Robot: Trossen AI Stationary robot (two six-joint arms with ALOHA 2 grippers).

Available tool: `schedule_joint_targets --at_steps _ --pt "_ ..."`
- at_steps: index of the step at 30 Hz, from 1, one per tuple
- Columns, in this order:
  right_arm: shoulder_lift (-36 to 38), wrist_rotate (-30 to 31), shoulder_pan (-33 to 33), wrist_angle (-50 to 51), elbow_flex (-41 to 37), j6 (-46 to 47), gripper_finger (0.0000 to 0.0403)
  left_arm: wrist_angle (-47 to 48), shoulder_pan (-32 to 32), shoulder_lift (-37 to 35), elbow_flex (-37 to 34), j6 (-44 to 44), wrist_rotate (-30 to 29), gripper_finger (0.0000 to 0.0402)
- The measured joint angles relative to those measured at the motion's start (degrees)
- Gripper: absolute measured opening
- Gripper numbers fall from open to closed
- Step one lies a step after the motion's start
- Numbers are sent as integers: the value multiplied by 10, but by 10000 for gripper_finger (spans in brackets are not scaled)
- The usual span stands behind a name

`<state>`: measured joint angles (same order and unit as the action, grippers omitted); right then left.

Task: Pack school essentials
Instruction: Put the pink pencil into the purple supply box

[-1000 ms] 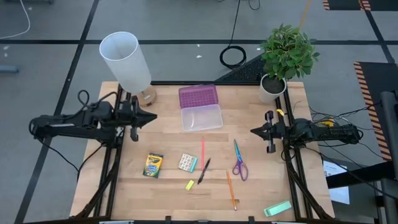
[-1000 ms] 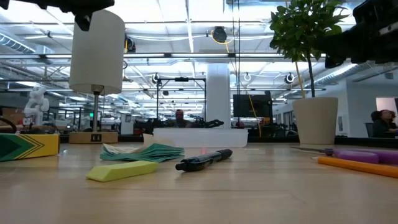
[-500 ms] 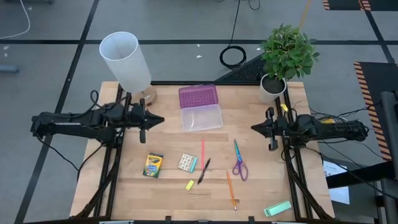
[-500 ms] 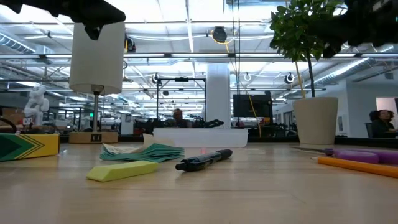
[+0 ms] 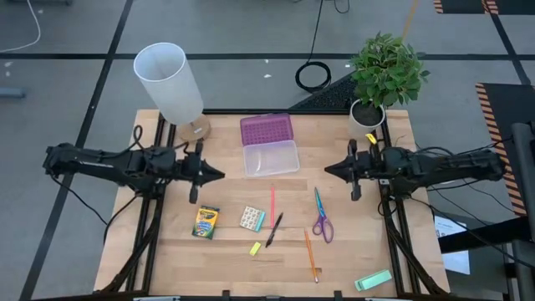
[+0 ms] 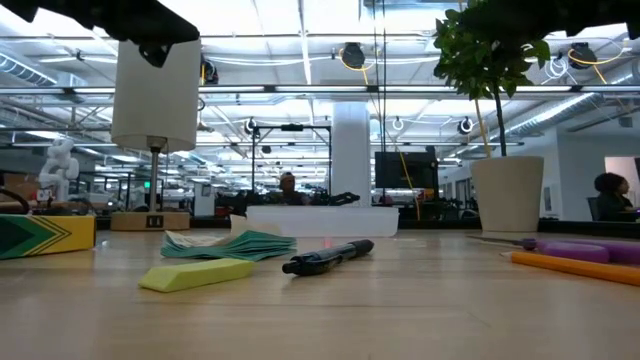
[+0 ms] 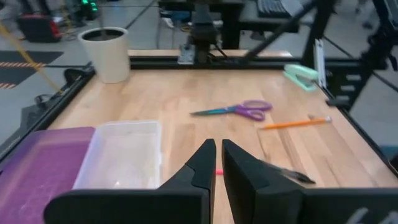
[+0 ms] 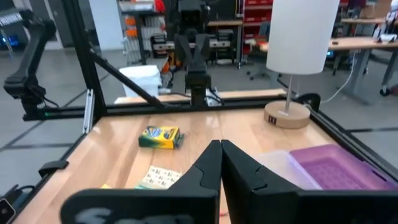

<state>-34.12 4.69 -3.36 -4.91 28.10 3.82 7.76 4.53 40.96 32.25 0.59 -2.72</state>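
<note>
Pink pencil [image 5: 272, 201] lies along the table's depth, its far end toward the clear box [image 5: 270, 157]; the black pen [image 5: 274, 229] slants just beside it. Scissors [image 5: 321, 216] point their blades at the back edge, orange pencil [image 5: 310, 255] lying nearer the front. Crayon box [image 5: 206, 221] sits front-left on the pale wood table [image 5: 226, 259]. Left gripper [image 5: 216, 174] and right gripper [image 5: 330, 170] hover mid-table, left fingers slightly open, right fingers pinched together, empty. In the low view a busy workshop stretches behind, and the crayon box is cut off at the edge.

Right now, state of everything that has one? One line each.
left pincer: slightly open, empty, above table
right pincer: shut, empty, above table
clear box: open, empty, purple lid flipped back
scissors: closed, flat
crayon box: lying flat
black pen: loose on table
</note>
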Motion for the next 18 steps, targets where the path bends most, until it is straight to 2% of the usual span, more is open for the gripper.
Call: schedule_joint_targets --at_steps 6,12,18 --pt "-47 0 0 -8 8 -4 0 -5 37 21 0 -17 -5 31" --pt "-66 0 0 -14 8 -1 0 -11 79 44 0 -5 -72 30" --pt "-68 0 0 -26 9 0 0 -14 118 63 0 8 -110 5"
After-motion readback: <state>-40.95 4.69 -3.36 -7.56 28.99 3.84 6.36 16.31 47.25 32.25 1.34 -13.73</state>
